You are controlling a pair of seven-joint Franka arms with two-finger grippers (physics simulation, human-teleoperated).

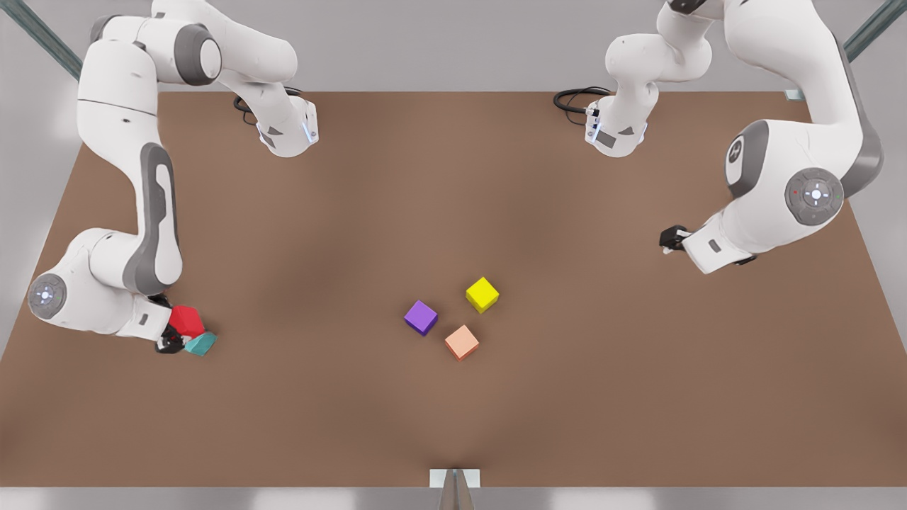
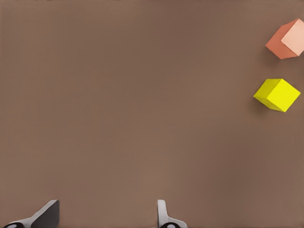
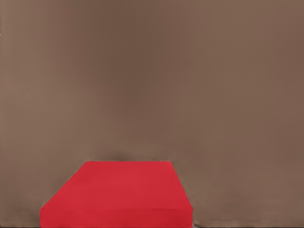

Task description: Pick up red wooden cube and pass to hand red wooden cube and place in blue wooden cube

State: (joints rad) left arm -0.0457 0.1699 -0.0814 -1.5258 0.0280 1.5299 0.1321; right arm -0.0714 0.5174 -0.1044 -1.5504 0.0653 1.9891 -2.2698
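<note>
At the front view's left, my right gripper [image 1: 173, 336] is shut on the red wooden cube [image 1: 186, 321], which is tilted. The cube touches the top of the teal blue wooden cube [image 1: 201, 345], which sits on the table just beside the gripper. In the right wrist view the red wooden cube [image 3: 116, 197] sits close in front of the camera and hides the fingers. My left gripper [image 1: 673, 237] waits over the table at the front view's right. In the left wrist view it [image 2: 104, 217] stands open with nothing between its fingers.
A purple cube [image 1: 421, 317], a yellow cube [image 1: 482, 294] and a pale salmon cube [image 1: 462, 342] lie close together mid-table. The yellow cube [image 2: 277, 94] and salmon cube [image 2: 287, 39] also show from the left wrist. Both arm bases stand at the table's far edge.
</note>
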